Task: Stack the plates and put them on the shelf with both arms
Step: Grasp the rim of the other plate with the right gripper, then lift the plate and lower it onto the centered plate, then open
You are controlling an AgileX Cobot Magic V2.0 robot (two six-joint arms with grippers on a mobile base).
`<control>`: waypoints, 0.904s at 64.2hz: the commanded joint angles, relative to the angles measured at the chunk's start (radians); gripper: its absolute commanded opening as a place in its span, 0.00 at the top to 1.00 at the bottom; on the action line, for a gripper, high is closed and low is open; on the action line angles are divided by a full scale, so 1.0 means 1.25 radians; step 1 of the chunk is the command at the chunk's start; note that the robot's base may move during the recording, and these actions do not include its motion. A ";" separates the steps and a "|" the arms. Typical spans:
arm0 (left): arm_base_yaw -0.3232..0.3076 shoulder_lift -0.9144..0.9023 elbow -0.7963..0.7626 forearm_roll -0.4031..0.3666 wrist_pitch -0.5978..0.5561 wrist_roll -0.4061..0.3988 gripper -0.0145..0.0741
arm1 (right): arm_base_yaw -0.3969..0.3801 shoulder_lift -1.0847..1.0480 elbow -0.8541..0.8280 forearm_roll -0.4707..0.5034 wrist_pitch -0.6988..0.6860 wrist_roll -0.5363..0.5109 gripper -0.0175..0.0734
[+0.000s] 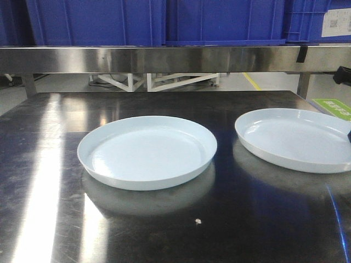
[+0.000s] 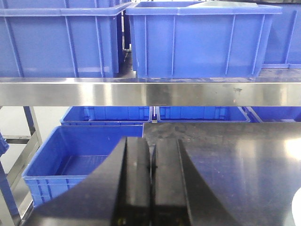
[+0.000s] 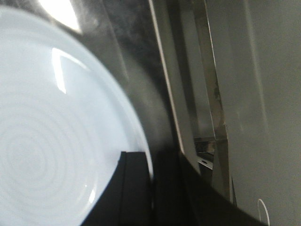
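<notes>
Two white round plates lie on the dark steel table (image 1: 49, 219). The left plate (image 1: 147, 152) is in the middle and the right plate (image 1: 299, 139) is at the right edge. My right gripper (image 3: 152, 183) is shut on the right plate's (image 3: 56, 132) right rim, one finger inside the plate and one outside. In the front view only a dark tip of it (image 1: 349, 135) shows. My left gripper (image 2: 150, 179) is shut and empty, held above the table's left part and facing the shelf (image 2: 150, 92). A sliver of a plate (image 2: 297, 207) shows at that view's right edge.
A stainless shelf (image 1: 164, 59) runs across above the back of the table, with blue crates (image 1: 219, 22) standing on it. More blue crates (image 2: 70, 165) sit low beyond the table's left edge. A small crumb (image 1: 198, 221) lies on the table near the front.
</notes>
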 commanded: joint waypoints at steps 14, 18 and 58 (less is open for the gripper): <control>0.002 0.001 -0.024 -0.005 -0.066 -0.007 0.74 | 0.001 -0.065 -0.021 0.013 0.002 -0.002 0.78; 0.002 0.001 -0.024 -0.005 -0.066 -0.007 0.74 | 0.001 -0.079 -0.021 0.012 0.002 -0.002 0.78; 0.002 0.001 -0.024 -0.005 -0.066 -0.007 0.74 | 0.090 -0.200 -0.021 0.105 0.029 -0.001 0.78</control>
